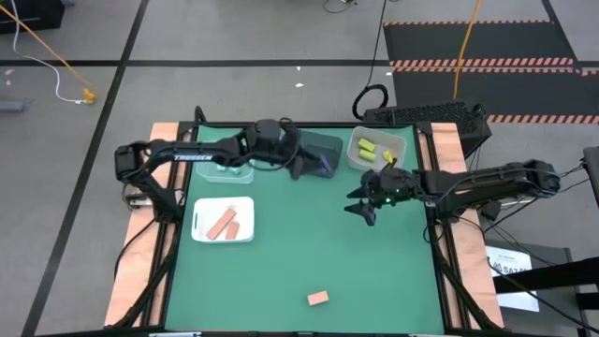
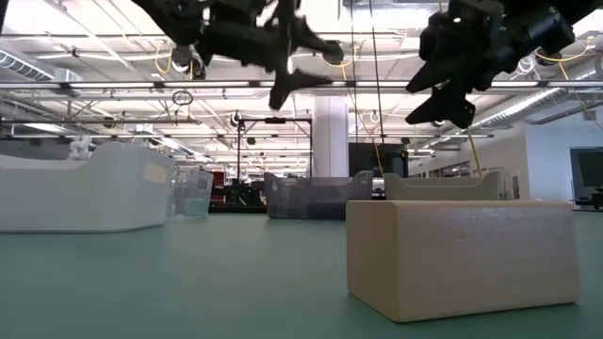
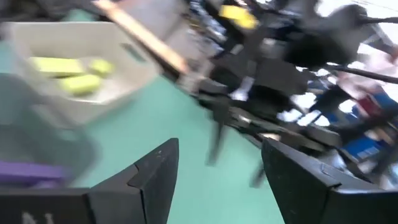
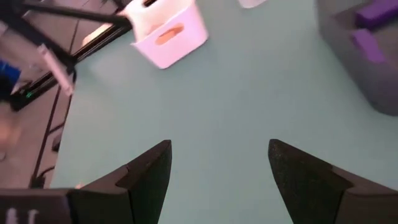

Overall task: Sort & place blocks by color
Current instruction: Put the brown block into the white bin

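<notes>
A salmon block (image 1: 317, 299) lies alone near the table's front edge and looms large in the low view (image 2: 462, 254). Two more salmon blocks (image 1: 225, 223) lie in the white tray (image 1: 201, 232). Yellow-green blocks (image 1: 367, 148) sit in the clear bin at the far right, purple blocks (image 4: 367, 37) in the dark bin (image 1: 323, 150), and mint blocks (image 1: 229, 171) in a clear bin at the far left. My left gripper (image 3: 217, 146) hangs open above the dark bin's near side (image 1: 314, 168). My right gripper (image 4: 217, 149) is open above bare table (image 1: 360, 211), in front of the yellow bin.
The three bins stand in a row along the far edge, with the white tray left of centre. Open green table stretches between the tray, my right gripper and the lone salmon block. Wooden strips run along the table's left and right sides.
</notes>
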### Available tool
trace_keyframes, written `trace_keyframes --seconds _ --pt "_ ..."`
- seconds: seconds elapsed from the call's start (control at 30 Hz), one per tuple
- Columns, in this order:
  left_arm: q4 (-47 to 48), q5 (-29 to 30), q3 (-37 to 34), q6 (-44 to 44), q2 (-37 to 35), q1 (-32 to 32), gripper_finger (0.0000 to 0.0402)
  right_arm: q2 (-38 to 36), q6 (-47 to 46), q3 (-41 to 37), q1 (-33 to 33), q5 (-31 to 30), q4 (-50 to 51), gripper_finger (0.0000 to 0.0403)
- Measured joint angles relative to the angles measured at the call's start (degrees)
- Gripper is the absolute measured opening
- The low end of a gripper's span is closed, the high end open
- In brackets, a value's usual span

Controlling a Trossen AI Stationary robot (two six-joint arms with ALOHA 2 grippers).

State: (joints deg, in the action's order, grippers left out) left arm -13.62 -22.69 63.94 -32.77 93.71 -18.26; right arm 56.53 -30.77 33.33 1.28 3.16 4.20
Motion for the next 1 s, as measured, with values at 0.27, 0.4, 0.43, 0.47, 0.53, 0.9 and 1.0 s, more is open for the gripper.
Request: trace_keyframes --seconds 0.27,0.4,0.43,0.47,0.53,0.9,1.0 --pt "0.16 2.66 0.0 -4.34 -4.69 10.32 0.0212 4.32 3.66 0.04 -7.91 0.1 -1.04 0.0256" --pt "-0.27 4.87 0.0 -7.29 -5.18 15.45 0.0212 8.95 6.15 0.04 -12.61 1.64 -7.62 0.0256" --pt "-0.21 4.99 0.0 -8.05 -5.15 16.61 0.0212 10.38 6.67 0.04 -13.77 2.0 -9.99 0.0256" --pt "-0.12 5.0 0.0 -8.71 -5.08 17.77 0.0212 11.77 7.2 0.04 -14.77 2.57 -12.34 0.0256" --pt "-0.08 5.6 0.0 -9.76 -5.05 19.75 0.0211 14.91 7.97 0.04 -16.43 2.91 -17.26 0.0256" --pt "0.32 9.78 0.0 -12.06 -5.07 29.67 0.0212 32.34 0.65 1.92 -23.84 1.68 -41.33 0.0256" --pt "0.54 9.9 0.0 -12.96 -5.07 32.78 0.0212 36.26 0.52 6.43 -26.0 1.11 -40.7 0.0256"
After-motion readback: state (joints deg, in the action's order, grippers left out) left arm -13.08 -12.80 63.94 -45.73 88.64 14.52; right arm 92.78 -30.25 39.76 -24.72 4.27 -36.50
